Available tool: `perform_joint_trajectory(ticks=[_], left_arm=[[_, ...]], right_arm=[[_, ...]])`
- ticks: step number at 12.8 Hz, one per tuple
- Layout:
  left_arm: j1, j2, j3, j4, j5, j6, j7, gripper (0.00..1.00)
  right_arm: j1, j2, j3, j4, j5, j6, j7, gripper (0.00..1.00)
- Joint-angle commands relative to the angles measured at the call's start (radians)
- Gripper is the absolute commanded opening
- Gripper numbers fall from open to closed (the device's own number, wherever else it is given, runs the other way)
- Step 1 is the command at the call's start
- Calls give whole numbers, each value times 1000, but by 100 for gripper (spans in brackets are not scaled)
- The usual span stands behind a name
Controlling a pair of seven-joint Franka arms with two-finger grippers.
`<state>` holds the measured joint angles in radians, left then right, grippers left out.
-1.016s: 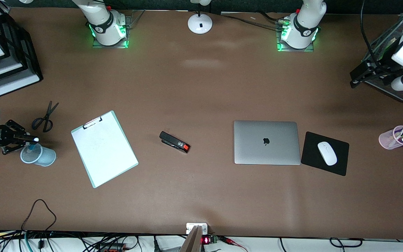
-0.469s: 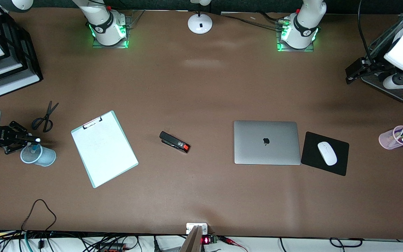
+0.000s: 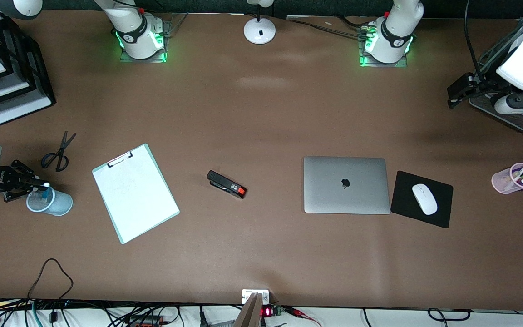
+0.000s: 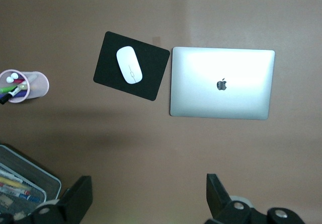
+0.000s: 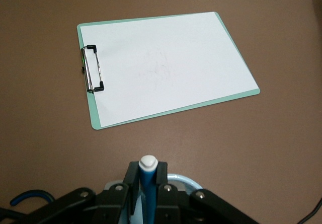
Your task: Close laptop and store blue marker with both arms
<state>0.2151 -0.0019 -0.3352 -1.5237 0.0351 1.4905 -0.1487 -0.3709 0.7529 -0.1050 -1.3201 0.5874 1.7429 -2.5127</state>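
Note:
The silver-grey laptop (image 3: 346,185) lies closed on the table, apple logo up; it also shows in the left wrist view (image 4: 221,83). My right gripper (image 3: 39,185) is shut on the blue marker (image 5: 148,183), whose white end (image 3: 46,185) sticks out over the light-blue cup (image 3: 50,202) at the right arm's end of the table. The marker's lower part is inside the cup. My left gripper (image 3: 453,95) is open and empty, raised over the table near the left arm's end; its fingertips (image 4: 80,199) show wide apart.
A white clipboard (image 3: 135,192) lies beside the cup, scissors (image 3: 59,152) farther from the camera. A black stapler (image 3: 226,183) is mid-table. A white mouse (image 3: 424,199) sits on a black pad (image 3: 402,200) beside the laptop. A pink pen cup (image 3: 513,178) and a mesh tray (image 4: 20,183) stand at the left arm's end.
My right gripper has drawn slightly toward the table's end and lowered the marker into the cup. My left arm has shifted a little toward the table's middle.

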Motion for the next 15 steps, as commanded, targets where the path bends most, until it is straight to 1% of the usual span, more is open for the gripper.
perform_joint_trajectory(ticks=[1, 2, 4, 6, 8, 11, 13, 15], left_arm=[[-133, -15, 141, 14, -3, -15, 29, 100], [-160, -20, 174, 10, -6, -15, 32, 100], [-163, -33, 176, -4, -9, -15, 31, 100], [-180, -43, 182, -13, -9, -13, 32, 100], [-183, -53, 183, -29, -9, -9, 32, 100], [-183, -98, 183, -110, -20, 40, 34, 100], [-181, -101, 183, -122, -20, 50, 34, 100], [-178, -89, 183, -124, -21, 60, 34, 100]], right_arm=[[-19, -3, 14, 1, 26, 7, 2, 100], [-26, -6, 14, -2, 26, 4, 46, 100], [-16, -39, 14, -2, 15, -3, 168, 100], [16, -96, 14, -2, 0, -9, 302, 100], [67, -171, 14, -30, -32, -20, 444, 100], [160, -288, 14, -79, -89, -20, 734, 100], [226, -338, 14, -80, -129, -20, 913, 100], [305, -380, 14, -82, -184, -22, 1136, 100]])
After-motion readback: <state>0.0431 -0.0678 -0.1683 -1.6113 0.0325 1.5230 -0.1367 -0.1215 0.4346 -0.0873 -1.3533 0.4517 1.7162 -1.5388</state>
